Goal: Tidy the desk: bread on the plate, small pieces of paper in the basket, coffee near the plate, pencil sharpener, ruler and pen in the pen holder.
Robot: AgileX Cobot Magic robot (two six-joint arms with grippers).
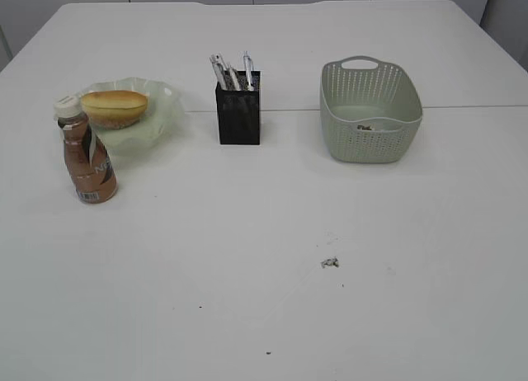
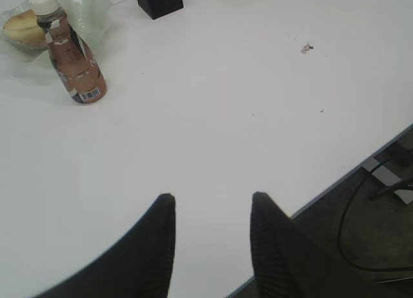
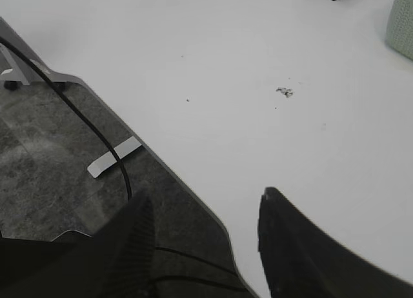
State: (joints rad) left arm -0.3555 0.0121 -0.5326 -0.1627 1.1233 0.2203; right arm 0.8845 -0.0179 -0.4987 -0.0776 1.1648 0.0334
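paper, one small crumpled grey-white scrap (image 1: 330, 263), is left on the white table (image 1: 247, 315), at six o'clock from the pale green perforated plastic basket (image 1: 371, 142). it is seen at twelve o'clock from the right gripper (image 3: 206, 246), likely nearer than the left gripper (image 2: 213, 246). both are half open, empty. nothing is seen between.

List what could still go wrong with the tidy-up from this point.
1. A small paper scrap lies on the bare table, outside the basket. It is tiny and flat, so the fingers may scrape the surface or miss it.
2. The coffee bottle stands tall beside the plate holding the bread; a reaching arm could tip it.
3. Pens stick up from the pen holder, easy to snag.
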